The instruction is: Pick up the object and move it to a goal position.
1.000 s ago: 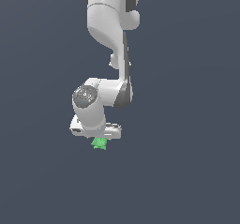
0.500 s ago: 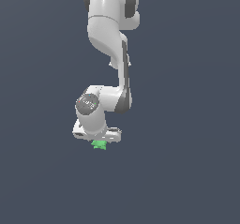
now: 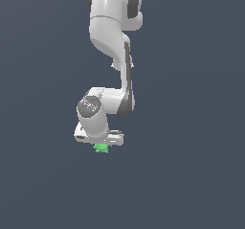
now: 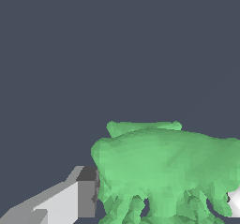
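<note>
Plainly, the exterior view shows a single white arm (image 3: pixel 112 41) reaching down from the top of the frame against a flat dark grey backdrop, its gripper (image 3: pixel 101 143) pointing downward with one small bright green object (image 3: pixel 101 148) poking out just beneath the hand; no counter edge or goal marker can be made out, so whether the object rests on a surface or hangs clear of it cannot be told from here. Only the lower part of the object shows, the rest being hidden by the hand. From the wrist view the same object (image 4: pixel 164 171) fills the lower half of the picture, a lumpy, faceted green mass with stubby projections along its underside and a flatter ridge on the far side, sitting between the jaws: one grey-and-white finger (image 4: pixel 75 197) touches its flank, and a sliver of the second finger (image 4: pixel 234 202) shows at the opposite edge, so the jaws appear to be pinching the object across its body. It looks rigid, light and bumpy, so the broad middle seems the sounder place to hold, as the projections could let it twist. Count: one arm, one gripper, one object.
</note>
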